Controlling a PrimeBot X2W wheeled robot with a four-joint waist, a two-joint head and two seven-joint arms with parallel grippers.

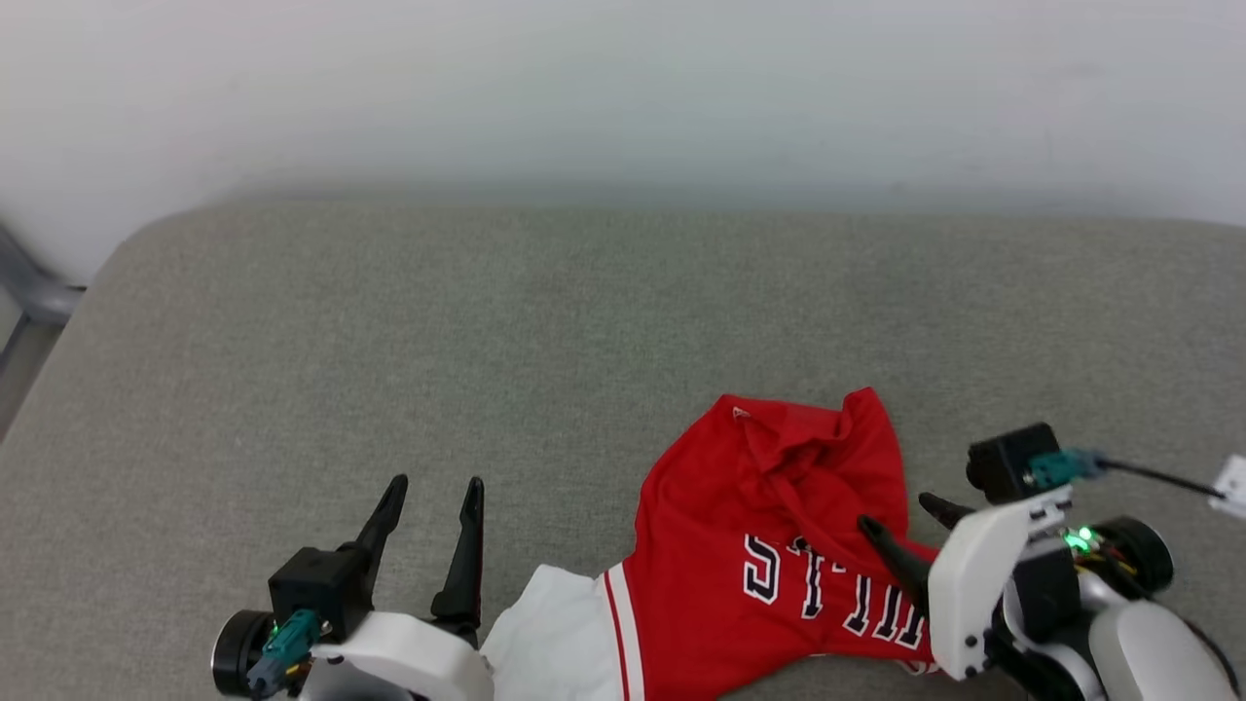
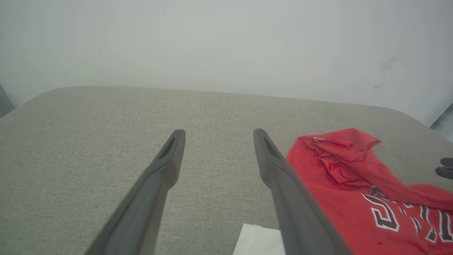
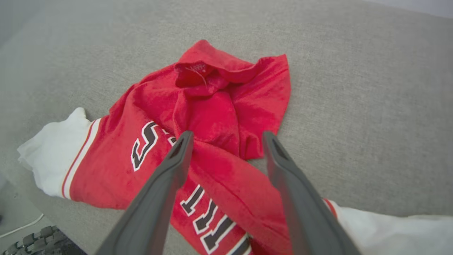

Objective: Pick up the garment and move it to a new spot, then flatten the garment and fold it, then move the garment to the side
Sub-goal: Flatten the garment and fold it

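Left gripper (image 1: 436,484), nearest the camera at 7 o'clock in the head view, has its two dark fingers spread wide with nothing between them. It hangs above bare grey cushion (image 1: 487,321). The left wrist view shows the same gap (image 2: 219,132), with only cushion and pale wall (image 2: 226,42) beyond.

Toward 5 o'clock lies the garment (image 1: 779,545), a red jersey in a crumpled heap at the cushion's near edge. One white sleeve (image 1: 555,633) spills out just beside the left gripper.

At 4 o'clock the right gripper (image 1: 896,511) is also parted wide and holds nothing. Its fingers point over the red body close to the black lettering. The right wrist view places both fingers (image 3: 228,134) above a thick ridge of cloth (image 3: 212,106).

Judging from this, no step of the task looks done. The jersey is bunched, unfolded and not lifted, so picking up, moving, flattening, folding and setting aside all appear to remain.

Whether the right fingertips touch the cloth cannot be told. The lettering reads upside down and is partly buried in folds. The jersey's lower edge runs off the bottom of the head view. A dark ridged thing (image 3: 39,242) at 7 o'clock in the right wrist view is too cropped to identify.
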